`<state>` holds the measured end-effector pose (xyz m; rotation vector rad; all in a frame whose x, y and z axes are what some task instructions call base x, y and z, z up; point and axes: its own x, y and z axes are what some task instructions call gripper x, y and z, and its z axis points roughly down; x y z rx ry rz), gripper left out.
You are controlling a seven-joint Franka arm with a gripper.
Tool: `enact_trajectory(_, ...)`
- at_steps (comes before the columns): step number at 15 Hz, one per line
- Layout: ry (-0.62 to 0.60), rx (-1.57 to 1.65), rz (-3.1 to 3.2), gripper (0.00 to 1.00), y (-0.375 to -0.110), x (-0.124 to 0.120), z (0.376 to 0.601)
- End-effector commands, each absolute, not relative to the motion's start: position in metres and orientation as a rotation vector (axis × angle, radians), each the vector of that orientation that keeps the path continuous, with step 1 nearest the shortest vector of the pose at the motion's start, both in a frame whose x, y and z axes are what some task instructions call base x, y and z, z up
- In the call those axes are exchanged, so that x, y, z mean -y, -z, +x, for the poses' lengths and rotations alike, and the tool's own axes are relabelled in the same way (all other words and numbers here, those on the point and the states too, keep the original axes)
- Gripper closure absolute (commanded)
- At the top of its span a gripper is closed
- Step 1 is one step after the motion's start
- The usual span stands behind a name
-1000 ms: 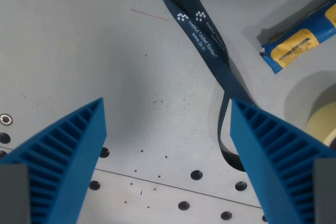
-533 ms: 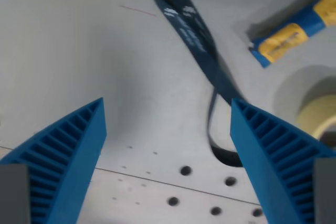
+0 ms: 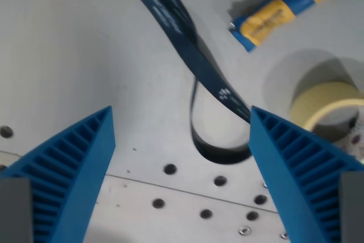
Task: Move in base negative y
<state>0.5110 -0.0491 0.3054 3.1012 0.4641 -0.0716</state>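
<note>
So here's the thing: your hand (image 3: 182, 157) is spread wide, both blue fingers (image 3: 68, 169) parted and pinching nothing, just hovering over the grey tabletop (image 3: 85, 55). There's no object to grab for this one. The task is a pure sideways slide along base negative y, so what matters is what sits around the hand.

The dark blue strap (image 3: 176, 27) runs diagonally from the top of the wrist view down toward the wrist view's right. It curls into a loop right beside the inner edge of the finger on that side, and it looks like it passes behind that finger's tip. Whether it's touching, I can't tell.

Further to the wrist view's right you've got a roll of tape (image 3: 327, 103), and a blue and yellow packet (image 3: 278, 12) up top. The wrist view's left is bare tabletop with a few holes.

My guess: if negative y takes you toward the clutter side, that strap loop is what could snag. I can't tell from this one view which way that axis points.
</note>
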Motion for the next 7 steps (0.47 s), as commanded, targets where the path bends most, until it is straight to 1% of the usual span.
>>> enact_trajectory(1, 0.019, -0.49, 3.097, 0.0, -0.31, 0.064, 0.499)
enact_trajectory(7, 0.019, -0.49, 3.097, 0.0, -0.309, 0.098, 0.491)
